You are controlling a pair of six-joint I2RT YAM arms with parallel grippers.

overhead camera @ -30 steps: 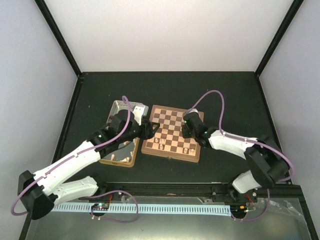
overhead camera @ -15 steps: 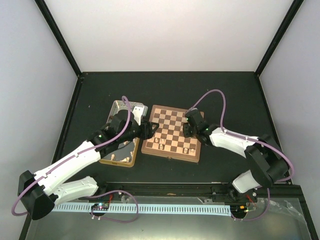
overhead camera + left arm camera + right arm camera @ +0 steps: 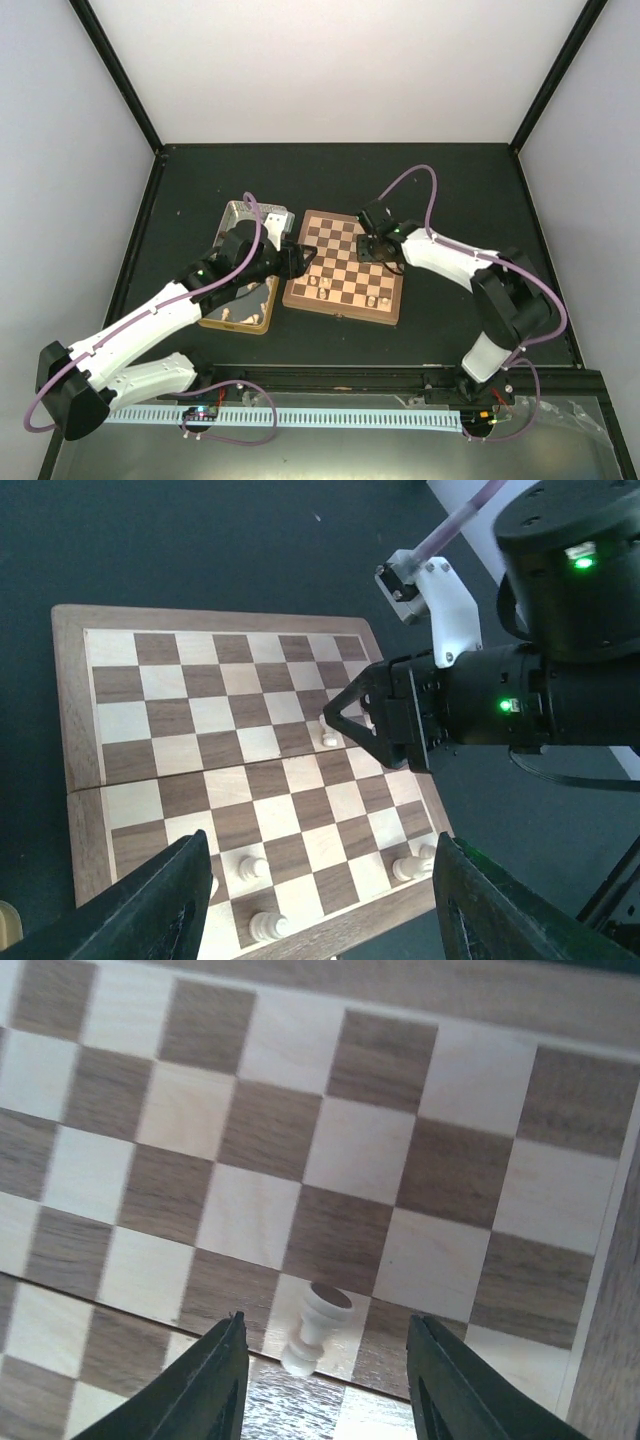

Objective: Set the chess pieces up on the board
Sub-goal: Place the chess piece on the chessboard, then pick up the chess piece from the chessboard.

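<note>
The board [image 3: 345, 272] lies mid-table, and in the right wrist view the board [image 3: 200, 720] fills the frame. Several pale chess pieces stand along its near rows, such as one [image 3: 324, 290] and another [image 3: 252, 867]. My right gripper [image 3: 370, 250] hangs open low over the board's right side. A pale piece [image 3: 318, 1325] stands free on a light square between its fingers [image 3: 215, 1380], touching neither. In the left wrist view the same piece [image 3: 328, 735] stands beside the right gripper [image 3: 375, 725]. My left gripper [image 3: 296, 260] hovers open over the board's left edge, holding nothing.
Two metal tin halves lie left of the board under my left arm. The gold-sided one [image 3: 240, 318] holds loose pale pieces and the silver one [image 3: 240, 213] lies behind it. Pale walls border the dark table.
My right gripper has opened and let go of the pale piece, which now stands on the board. Its arm has shifted toward the board's far edge. The left arm has stayed still.
</note>
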